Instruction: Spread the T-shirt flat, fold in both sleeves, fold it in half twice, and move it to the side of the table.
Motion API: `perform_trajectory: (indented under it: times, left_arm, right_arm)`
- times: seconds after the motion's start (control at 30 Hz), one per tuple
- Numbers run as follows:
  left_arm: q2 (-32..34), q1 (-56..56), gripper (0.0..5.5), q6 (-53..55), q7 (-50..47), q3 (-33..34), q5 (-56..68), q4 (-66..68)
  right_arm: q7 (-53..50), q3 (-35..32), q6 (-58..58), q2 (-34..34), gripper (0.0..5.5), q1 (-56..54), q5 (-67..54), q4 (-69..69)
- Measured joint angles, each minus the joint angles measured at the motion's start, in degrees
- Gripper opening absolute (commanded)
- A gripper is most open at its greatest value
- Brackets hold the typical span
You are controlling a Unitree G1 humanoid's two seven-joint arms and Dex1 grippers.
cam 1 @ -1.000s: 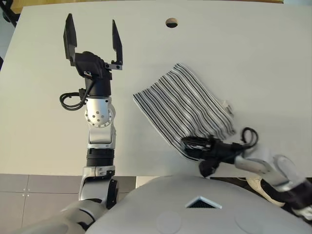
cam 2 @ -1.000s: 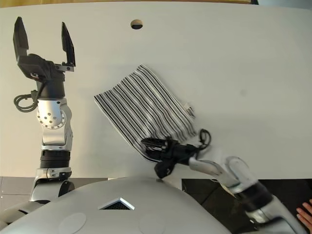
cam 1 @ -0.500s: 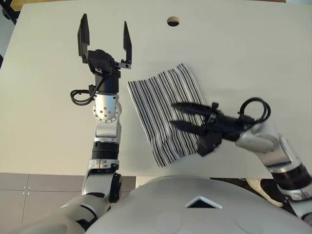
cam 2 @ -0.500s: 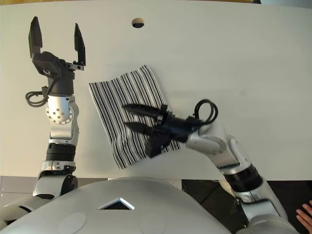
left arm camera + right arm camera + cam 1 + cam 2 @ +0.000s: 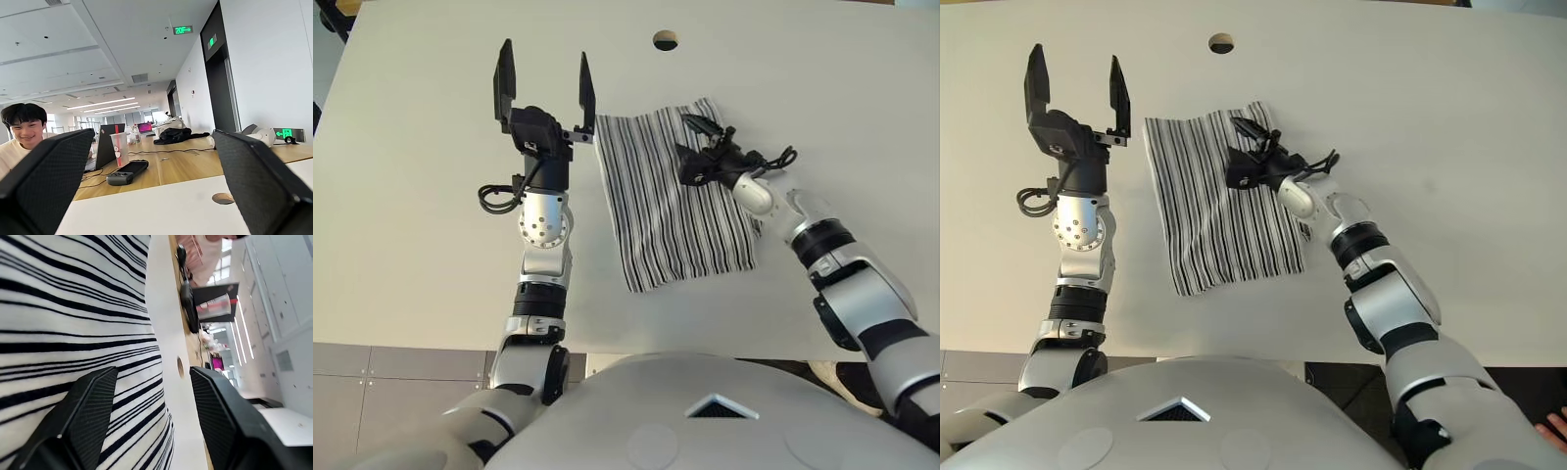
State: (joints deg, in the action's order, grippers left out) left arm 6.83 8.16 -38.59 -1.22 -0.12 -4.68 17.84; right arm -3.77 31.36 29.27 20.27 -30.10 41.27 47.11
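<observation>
Lying folded, T-shirt (image 5: 666, 215) covers white office table (image 5: 411, 245).

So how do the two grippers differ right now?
The left gripper is spread wide; the right gripper is open less. The left stands over bare table beside the shirt; the right is over the shirt's far part. Both are black, two-fingered and open.

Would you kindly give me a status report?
Left pincer open, beside folded T-shirt. Right pincer open, over its far end. Table hole farther out, no obstacle.
</observation>
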Motion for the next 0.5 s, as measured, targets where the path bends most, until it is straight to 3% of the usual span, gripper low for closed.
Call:
perform_trajectory:
  times: [0.13, 0.33, 0.5]
  left_arm:
    - [2.0, 0.4, 4.48, -0.1, 0.0, 1.2, -0.4, 0.5]
    - [5.1, 1.5, 4.48, -0.5, 0.6, 2.1, -2.1, 2.3]
    - [13.2, 0.2, 4.51, -5.1, 2.2, 0.6, -11.5, 1.5]
  right_arm:
    - [-0.5, -3.3, -0.3, 6.5, 2.73, 9.0, -2.0, -10.7]
    - [-2.6, -3.9, -3.8, 5.4, 2.73, 8.4, -1.3, -10.5]
    - [-7.1, -12.9, 2.9, 7.9, 2.93, 13.5, -9.1, -26.5]
